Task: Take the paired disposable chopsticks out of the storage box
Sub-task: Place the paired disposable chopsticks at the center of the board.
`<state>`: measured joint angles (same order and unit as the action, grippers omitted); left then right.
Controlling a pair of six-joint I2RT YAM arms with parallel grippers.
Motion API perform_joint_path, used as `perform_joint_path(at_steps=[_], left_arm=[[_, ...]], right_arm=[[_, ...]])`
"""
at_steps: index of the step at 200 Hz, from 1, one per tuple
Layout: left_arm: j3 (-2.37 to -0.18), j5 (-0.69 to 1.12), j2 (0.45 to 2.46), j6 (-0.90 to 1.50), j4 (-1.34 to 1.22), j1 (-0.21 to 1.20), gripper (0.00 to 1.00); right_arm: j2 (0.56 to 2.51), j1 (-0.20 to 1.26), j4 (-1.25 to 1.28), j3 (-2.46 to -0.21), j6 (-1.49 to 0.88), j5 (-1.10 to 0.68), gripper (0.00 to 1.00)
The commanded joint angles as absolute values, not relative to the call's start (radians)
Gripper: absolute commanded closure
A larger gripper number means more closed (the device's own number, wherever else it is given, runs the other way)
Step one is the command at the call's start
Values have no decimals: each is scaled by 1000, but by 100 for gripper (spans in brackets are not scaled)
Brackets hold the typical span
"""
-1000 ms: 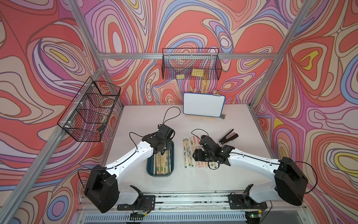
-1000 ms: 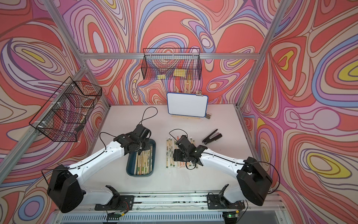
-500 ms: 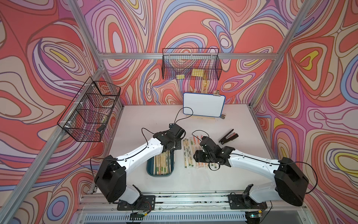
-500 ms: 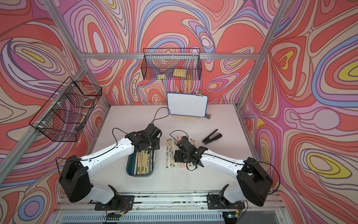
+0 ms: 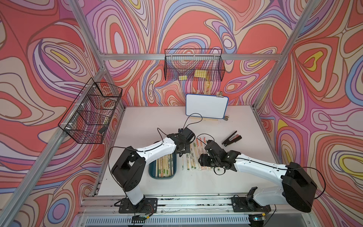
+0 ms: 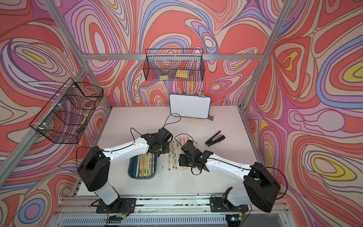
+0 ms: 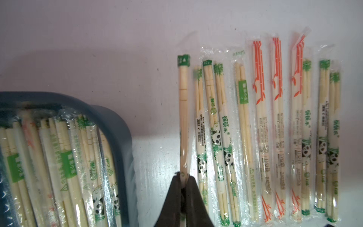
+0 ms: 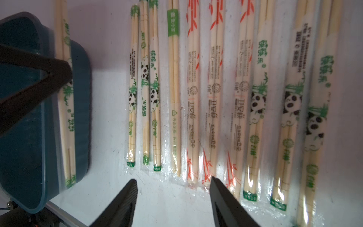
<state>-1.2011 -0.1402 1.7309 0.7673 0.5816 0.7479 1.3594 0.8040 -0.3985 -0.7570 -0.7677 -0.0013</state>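
The left gripper (image 7: 183, 175) now sits at 3 o'clock of the storage box (image 5: 162, 177), no longer above its far end. The chopstick pair (image 7: 183, 118) it pinches is now outside the box, just at 9 o'clock of the laid-out row (image 5: 193, 157).

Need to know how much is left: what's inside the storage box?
Many sleeved chopstick pairs lie lengthwise in the storage box, side by side and overlapping. The left arm covers its far end in both top views; the floor under the pile is hidden.
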Motion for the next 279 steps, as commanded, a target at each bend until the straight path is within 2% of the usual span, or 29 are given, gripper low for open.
perform_joint_path(at_steps=[1, 129, 150, 195, 279], left_arm=[[-1241, -143, 1774, 781, 565, 753, 99], [-1281, -181, 1914, 778, 560, 752, 94], [-1282, -178, 1922, 775, 558, 753, 88], [-1284, -161, 1902, 760, 546, 753, 63], [-1297, -235, 1731, 723, 604, 746, 60]], right_arm=[[1336, 799, -406, -753, -766, 18, 36], [1336, 796, -423, -766, -758, 18, 36], [1332, 796, -426, -764, -758, 21, 36], [1330, 796, -428, -762, -759, 22, 36], [1346, 797, -429, -777, -760, 17, 36]])
